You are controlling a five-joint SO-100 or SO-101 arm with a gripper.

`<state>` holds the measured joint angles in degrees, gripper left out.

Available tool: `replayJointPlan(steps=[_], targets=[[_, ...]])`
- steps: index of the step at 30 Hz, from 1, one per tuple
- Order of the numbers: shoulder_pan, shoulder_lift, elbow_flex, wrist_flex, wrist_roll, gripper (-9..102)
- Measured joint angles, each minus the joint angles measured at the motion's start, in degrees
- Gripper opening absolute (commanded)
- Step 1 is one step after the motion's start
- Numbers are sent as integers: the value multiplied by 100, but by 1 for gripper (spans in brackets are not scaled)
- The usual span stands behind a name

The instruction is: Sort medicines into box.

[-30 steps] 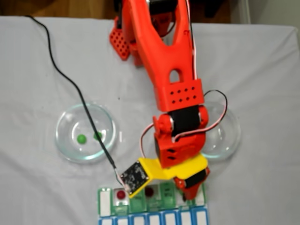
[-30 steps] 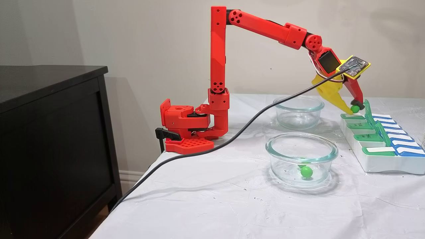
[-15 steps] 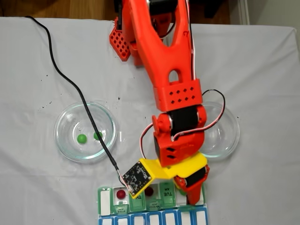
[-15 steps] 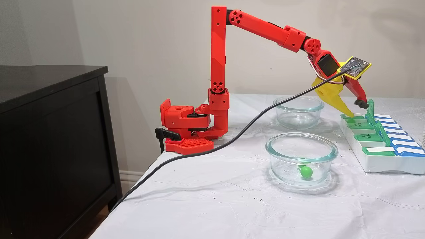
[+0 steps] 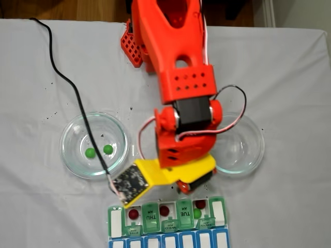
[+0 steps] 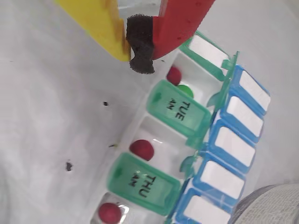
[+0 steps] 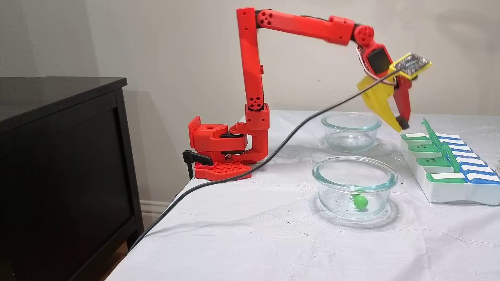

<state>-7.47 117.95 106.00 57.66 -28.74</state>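
The box [image 5: 116, 222] lies at the table's near edge in a fixed view, with green lids marked TUE AM [image 6: 177, 112] and THU AM [image 6: 142, 182]. Three dark red medicines [image 6: 141, 149] rest in its open white cells, and one green medicine [image 6: 185, 90] sits beside a red one [image 6: 174, 75]. Two more green medicines [image 5: 90, 152] lie in the left glass dish [image 5: 70, 155]. My gripper [image 6: 139, 51] hangs shut and empty above the table just behind the box [image 7: 441, 191], on the side toward the arm's base. Its yellow and red fingers meet on a black foam pad. It also shows from the side [image 7: 401, 127].
A second glass dish [image 5: 248, 155] to the right of the arm holds nothing. A black cable [image 5: 72, 88] runs from the wrist camera across the left dish. The arm's red base [image 7: 218, 152] is clamped at the far table edge. A dark cabinet [image 7: 58, 156] stands beside the table.
A second ago my gripper held a green ball over the box. It opened, the ball dropped into a cell, and the gripper has since risen, drawn back toward the base and shut.
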Motion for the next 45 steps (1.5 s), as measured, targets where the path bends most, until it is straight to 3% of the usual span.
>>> replayJointPlan(steps=[6,11,16,22,45], targets=[[984,9,-949,1652,-1002,0],[1749,-185,-1143,2092,-1389,0],[2188,-624,-1134,2074,-1459,0],[2689,-703,-562,1872,-1538,16],[2953,-510,422,1204,-1362,21]])
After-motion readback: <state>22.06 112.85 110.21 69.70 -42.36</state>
